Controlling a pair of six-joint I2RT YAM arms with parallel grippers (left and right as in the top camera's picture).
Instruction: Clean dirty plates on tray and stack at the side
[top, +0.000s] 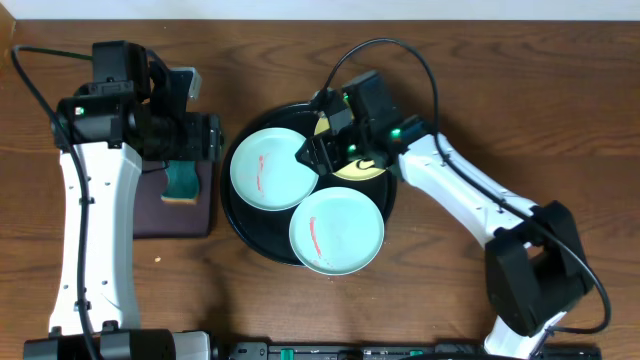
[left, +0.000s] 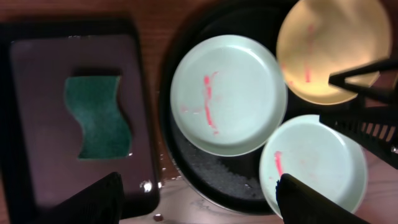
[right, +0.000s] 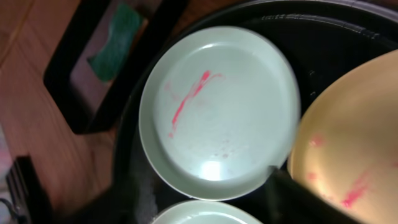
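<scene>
Wooden table (top: 270, 40), dark brown grain. On its left side I see a small dark rectangular tray (left: 37, 124) lying flat (glossy, a few droplets near one corner). A green wavy-edged sponge (left: 99, 116) rests flat on it.

**Table** (top: 560, 120): dark brown wood, with the grain running side to side in the overhead view.

**Round black tray** (top: 227, 190): glossy, with a raised rim. It is set directly on the table near the middle.

**Rectangular tray** (top: 165, 218): dark and smaller. It is laid flat on the table just beside the round black tray, on the left arm's side. Bare wood is seen between the two along part of their edges.

**Speck** (top: 160, 260): small and pale, found on the bare wood near the rectangular tray's front edge.
</scene>
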